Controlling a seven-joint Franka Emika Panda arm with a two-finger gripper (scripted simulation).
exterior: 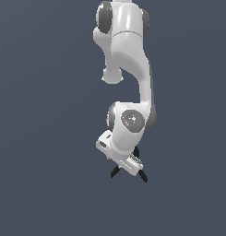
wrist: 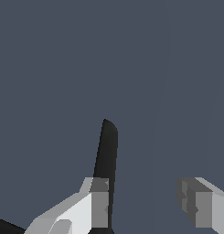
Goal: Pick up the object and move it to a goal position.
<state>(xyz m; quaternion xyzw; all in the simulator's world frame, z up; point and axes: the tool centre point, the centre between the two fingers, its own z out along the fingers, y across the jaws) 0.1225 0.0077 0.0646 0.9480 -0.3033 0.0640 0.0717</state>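
1. Here, my gripper (exterior: 128, 167) hangs low under my white arm (exterior: 133, 50), over a plain slate-grey ground (exterior: 45, 138).
2. In the exterior view, my hand covers most of the black clamp (exterior: 136, 153). Only thin dark pieces show: one leg poking out toward that view's left, one toward its right, and a short piece rising behind my hand.
3. From my wrist, I see my two fingers (wrist: 98, 201) standing apart, with a wide bare gap of grey ground between them.
4. One black leg of the clamp (wrist: 107, 151) runs along the inner face of one finger, seemingly touching it, and reaches out past the fingertip to a rounded end.
5. My other finger stands well apart from that leg, with nothing against its pad.
6. So my fingers are spread, not pressed on the clamp.
7. Whether the clamp rests on the ground or is lifted, I cannot tell.
8. A second dark sliver shows at the wrist view's corner, beside the same finger.
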